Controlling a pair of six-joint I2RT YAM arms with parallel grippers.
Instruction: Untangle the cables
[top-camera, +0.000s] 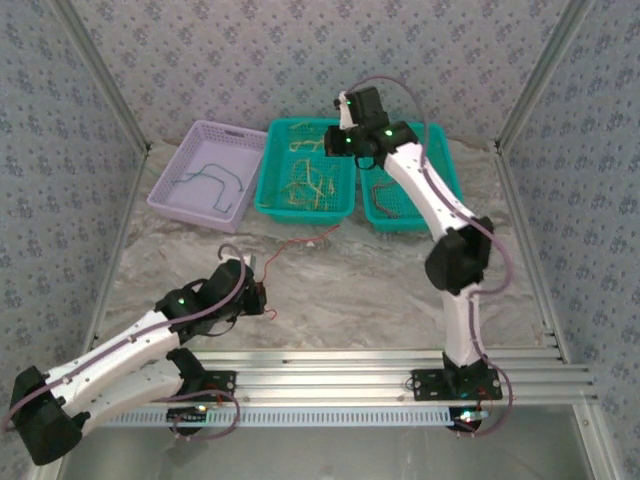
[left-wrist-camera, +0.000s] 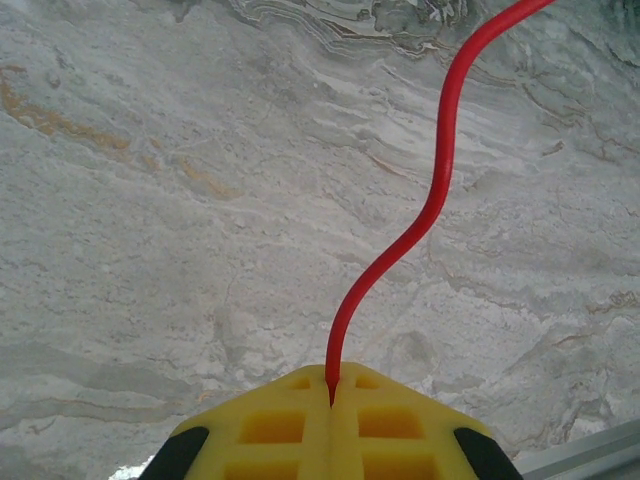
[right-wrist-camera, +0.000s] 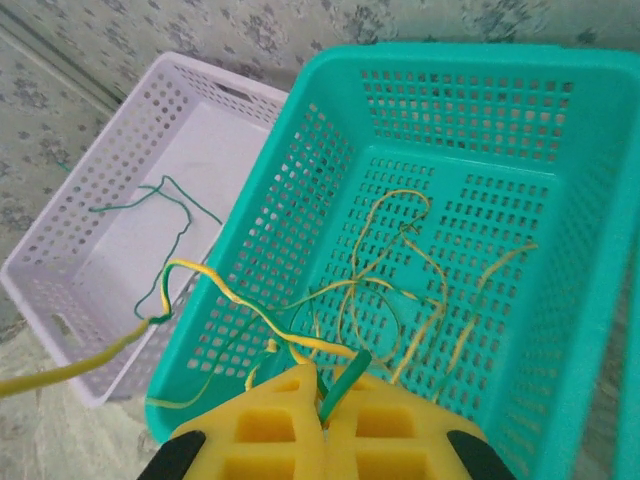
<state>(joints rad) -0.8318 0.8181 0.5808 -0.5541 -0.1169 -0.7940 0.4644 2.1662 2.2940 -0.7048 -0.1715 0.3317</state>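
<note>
Three perforated plastic baskets sat along the far edge of the grey-veined marble-look table (top-camera: 380, 290). At 11 o'clock, the shallow lavender basket (top-camera: 232, 130) held a single thin dark-green wire (right-wrist-camera: 200, 207), looped loosely on its floor. At 12 o'clock, the teal basket (top-camera: 305, 213) with the gridded walls held a messy tangle of thin yellow wires (top-camera: 305, 185). The second teal basket (top-camera: 395, 222) at 1 o'clock held a few reddish wires (top-camera: 385, 195), partly hidden by the arm.

The right gripper (right-wrist-camera: 320, 385) hung over the middle basket. Its blocky yellow fingers were pressed together, pinching yellow and green strands (right-wrist-camera: 340, 388). One yellow length trailed out over the basket's rim towards 9 o'clock.

Down at 7 o'clock the left gripper (left-wrist-camera: 331, 385) sat low over the table, its fingers closed tight on one end of a smooth red wire (left-wrist-camera: 440, 180). That wire snaked in soft bends across the bare tabletop towards 1 o'clock.
</note>
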